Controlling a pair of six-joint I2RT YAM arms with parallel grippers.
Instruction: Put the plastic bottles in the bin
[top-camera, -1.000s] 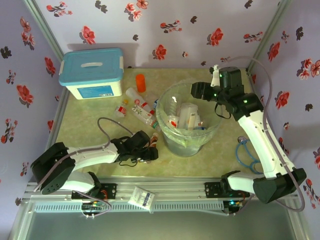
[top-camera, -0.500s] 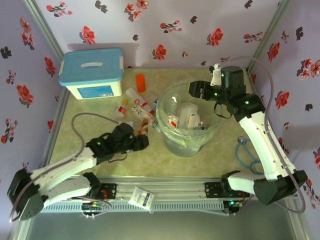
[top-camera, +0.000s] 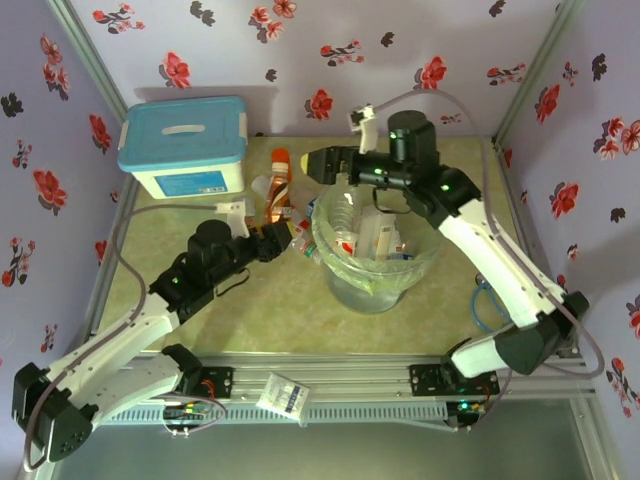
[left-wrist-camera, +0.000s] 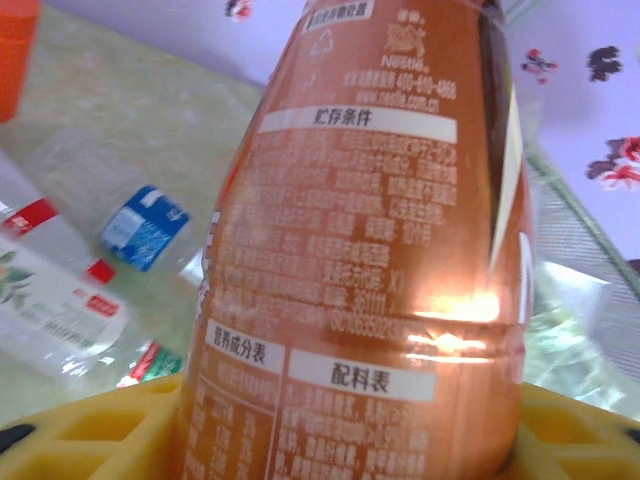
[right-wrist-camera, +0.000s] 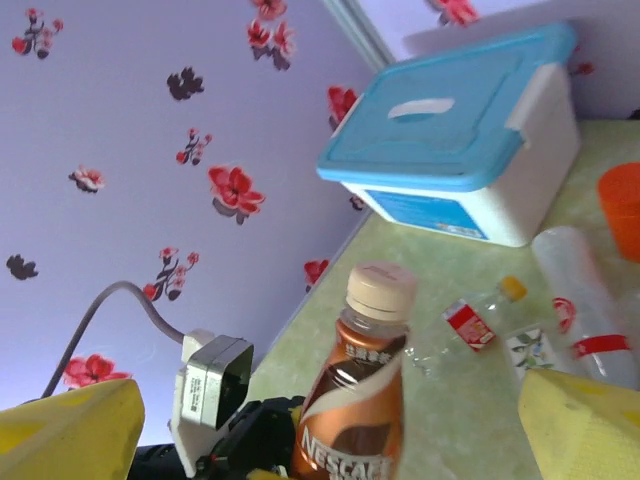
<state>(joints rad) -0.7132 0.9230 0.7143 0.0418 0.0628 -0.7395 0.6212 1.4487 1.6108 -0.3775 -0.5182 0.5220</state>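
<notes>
The left claw (top-camera: 268, 240) is gripping the brown bottle (top-camera: 280, 195) low down, holding it nearly upright over the middle of the counter (top-camera: 300, 310), just left of the bin (top-camera: 380, 290). The right claw (top-camera: 322, 165) is gaping wide and empty at the bin's far rim, pointing toward the bottle.

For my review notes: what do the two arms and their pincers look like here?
Both the left arm and right arm have white links with black joint housings and small green lights. The left pincer and right pincer have black bodies, with yellow fingers seen up close. A grey cable loops off the left arm; a pale cable arcs over the right wrist.
</notes>
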